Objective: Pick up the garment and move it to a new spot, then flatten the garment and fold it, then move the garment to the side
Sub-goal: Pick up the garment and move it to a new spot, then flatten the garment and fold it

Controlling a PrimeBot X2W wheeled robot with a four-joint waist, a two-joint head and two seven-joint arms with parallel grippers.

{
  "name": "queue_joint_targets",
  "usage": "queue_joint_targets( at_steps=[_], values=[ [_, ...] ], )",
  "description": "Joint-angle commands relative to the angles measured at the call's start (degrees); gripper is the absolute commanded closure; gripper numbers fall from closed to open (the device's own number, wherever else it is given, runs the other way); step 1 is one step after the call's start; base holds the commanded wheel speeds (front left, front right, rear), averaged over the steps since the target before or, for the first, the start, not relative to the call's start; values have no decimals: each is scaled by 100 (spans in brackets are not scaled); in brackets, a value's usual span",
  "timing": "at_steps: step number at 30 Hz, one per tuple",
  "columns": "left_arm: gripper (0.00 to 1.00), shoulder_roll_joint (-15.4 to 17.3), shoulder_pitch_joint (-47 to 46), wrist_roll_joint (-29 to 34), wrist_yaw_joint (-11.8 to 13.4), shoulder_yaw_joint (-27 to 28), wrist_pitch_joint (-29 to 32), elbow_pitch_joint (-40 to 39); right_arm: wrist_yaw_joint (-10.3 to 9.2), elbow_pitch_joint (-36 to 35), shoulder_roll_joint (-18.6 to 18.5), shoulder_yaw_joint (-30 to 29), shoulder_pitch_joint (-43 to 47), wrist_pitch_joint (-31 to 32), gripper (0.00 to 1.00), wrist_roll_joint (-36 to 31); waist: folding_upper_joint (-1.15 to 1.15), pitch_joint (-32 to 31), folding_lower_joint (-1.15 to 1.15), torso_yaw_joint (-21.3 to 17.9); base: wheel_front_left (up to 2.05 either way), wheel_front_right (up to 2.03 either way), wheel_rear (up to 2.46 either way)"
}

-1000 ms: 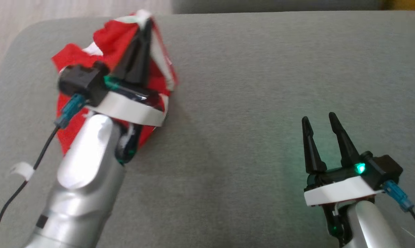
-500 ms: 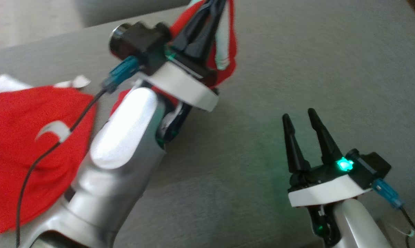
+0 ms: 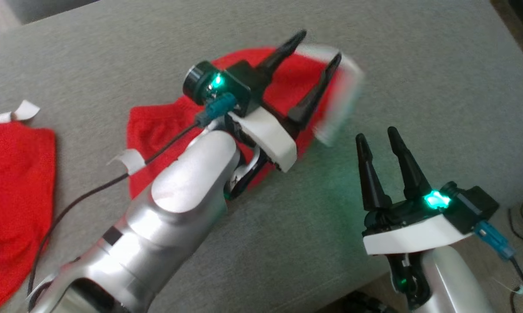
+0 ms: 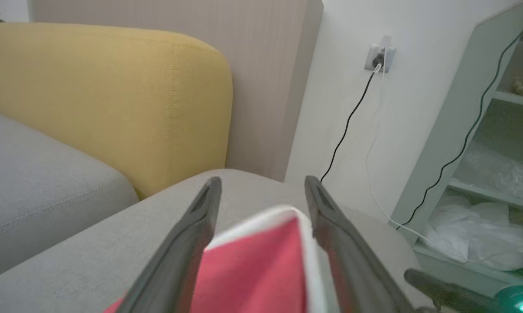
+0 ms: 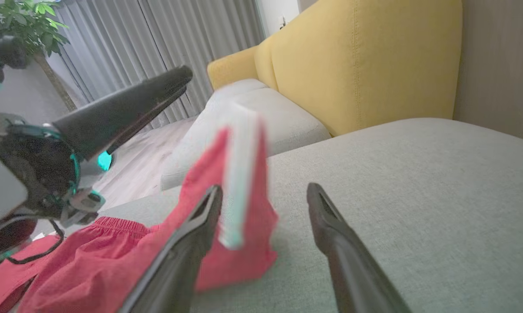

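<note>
Garment [image 3: 166,121], red with a white band along one edge, lies on the grey cushion [image 3: 418,65] under and ahead of the left arm. Its banded end stands up off the cushion and shows as a blur. The left pincer [image 3: 321,44] is spread wide above that end. In the left wrist view the red cloth [image 4: 253,261] and its white edge sit between the two fingers, which do not close on it. The right pincer [image 3: 376,133] hangs near the cushion's right side, just beside the blurred band, fingers apart with nothing between them. A second piece of red cloth [image 3: 14,195] lies well apart at the left, with a white tag [image 3: 16,112] by its top edge. A yellow sofa back [image 4: 114,95] rises behind the cushion.
</note>
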Motion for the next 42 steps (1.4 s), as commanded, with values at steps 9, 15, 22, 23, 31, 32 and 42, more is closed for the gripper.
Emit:
queue_joint_targets(
  at_steps=[9, 15, 22, 23, 31, 32, 42],
  values=[
    [0, 31, -248, -5, 65, -163, -387, 406, -4, -134, -28, -193, -196, -60, 0, -149, 0, -179, -1, 866, 0, 0, 0],
    [0, 395, -33, 64, 369, 130, -854, 507, -4, -55, -28, -525, -124, -60, 0, -358, 0, -503, -1, 1584, 0, 0, 0],
    [0, 1243, 1066, 50, 843, 817, -1019, -135, -4, 28, -28, -869, 43, -60, 0, -561, 0, -844, -1, 2297, 0, 0, 0],
    [0, 1345, 1291, 70, 922, 963, -1021, -337, -4, 38, -28, -899, 65, -60, 0, -582, 0, -879, -1, 2365, 0, 0, 0],
    [0, 1465, 3434, 549, 1453, 2072, -1025, -1733, -4, 95, -28, -989, 245, -60, 0, -714, 0, -1055, -1, 2664, 0, 0, 0],
    [0, 1402, 3591, 631, 1473, 2179, -1025, -1817, -4, 101, -28, -985, 255, -60, 0, -727, 0, -1065, -1, 2671, 0, 0, 0],
    [0, 807, 4137, 1160, 1116, 2827, -1025, -2007, -4, 133, -28, -948, 239, -60, 0, -930, 0, -1058, -1, 2671, 0, 0, 0]
  ],
)
